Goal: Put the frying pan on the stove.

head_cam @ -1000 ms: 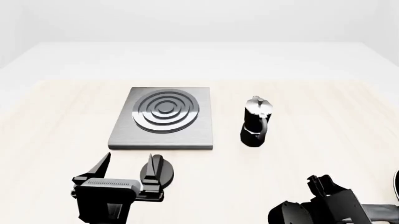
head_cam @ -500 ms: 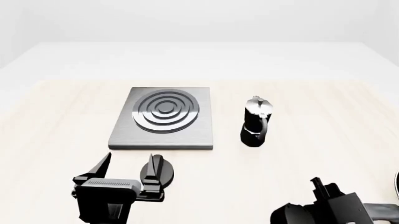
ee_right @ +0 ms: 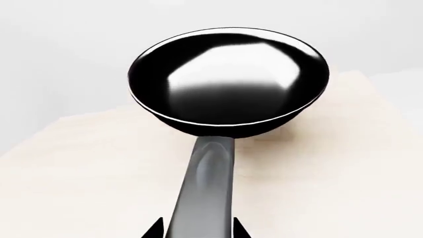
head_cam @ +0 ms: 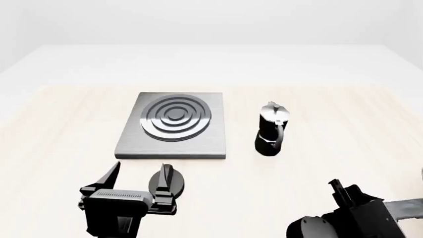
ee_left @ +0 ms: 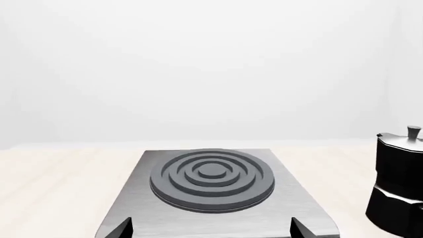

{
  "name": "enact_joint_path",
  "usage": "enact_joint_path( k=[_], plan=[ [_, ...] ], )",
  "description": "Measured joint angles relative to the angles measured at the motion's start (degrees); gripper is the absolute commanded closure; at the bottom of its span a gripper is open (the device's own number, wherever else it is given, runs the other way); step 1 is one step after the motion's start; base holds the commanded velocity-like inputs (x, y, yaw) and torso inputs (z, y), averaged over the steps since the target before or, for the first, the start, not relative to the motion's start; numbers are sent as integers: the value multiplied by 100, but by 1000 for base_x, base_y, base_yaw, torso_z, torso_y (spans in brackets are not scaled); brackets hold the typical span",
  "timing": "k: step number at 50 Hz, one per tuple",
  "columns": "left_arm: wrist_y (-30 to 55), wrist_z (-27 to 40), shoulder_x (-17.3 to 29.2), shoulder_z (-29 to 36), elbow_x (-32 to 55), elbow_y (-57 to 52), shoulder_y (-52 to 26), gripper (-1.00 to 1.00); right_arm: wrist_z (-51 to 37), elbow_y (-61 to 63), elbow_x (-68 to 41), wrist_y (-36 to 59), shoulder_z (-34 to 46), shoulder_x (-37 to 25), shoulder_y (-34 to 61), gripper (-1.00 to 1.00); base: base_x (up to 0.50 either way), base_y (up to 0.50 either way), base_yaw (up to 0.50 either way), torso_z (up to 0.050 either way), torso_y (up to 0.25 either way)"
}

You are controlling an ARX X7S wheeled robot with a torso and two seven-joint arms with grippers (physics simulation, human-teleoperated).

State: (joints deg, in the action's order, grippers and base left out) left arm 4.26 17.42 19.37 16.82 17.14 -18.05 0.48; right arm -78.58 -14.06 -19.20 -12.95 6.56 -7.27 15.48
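The frying pan (ee_right: 228, 74) is glossy black with a shiny inside, and it fills the right wrist view. Its long handle (ee_right: 205, 188) runs back between the jaws of my right gripper (ee_right: 195, 230), which are shut against its two sides. In the head view only the grey handle (head_cam: 409, 207) shows, at the right edge beside my right arm (head_cam: 357, 215). The stove (head_cam: 173, 124) lies flat at centre left, and it also shows in the left wrist view (ee_left: 211, 173). My left gripper (head_cam: 137, 178) is open and empty, just in front of the stove's near edge.
A black-and-silver moka pot (head_cam: 271, 129) stands upright to the right of the stove, between it and the pan's side of the table. It shows at the edge of the left wrist view (ee_left: 399, 183). The light wooden table (head_cam: 317, 163) reaches to a white far edge.
My right gripper and the pan's handle have risen and tilted a little at the lower right of the head view. The left arm has barely moved.
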Motion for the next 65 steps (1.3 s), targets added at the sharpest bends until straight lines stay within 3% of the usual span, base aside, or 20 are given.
enact_joint_path(
  k=[24, 65],
  plan=[
    [20, 52, -1, 84, -33, 6, -28, -100, 137, 1347, 319, 653, 573, -234, -71, 100, 0, 0, 0, 0, 1],
    [79, 169, 74, 148, -47, -144, -6, -100, 1319, 1956, -15, 535, 1533, -332, 245, 100, 0, 0, 0, 0, 1]
  ],
)
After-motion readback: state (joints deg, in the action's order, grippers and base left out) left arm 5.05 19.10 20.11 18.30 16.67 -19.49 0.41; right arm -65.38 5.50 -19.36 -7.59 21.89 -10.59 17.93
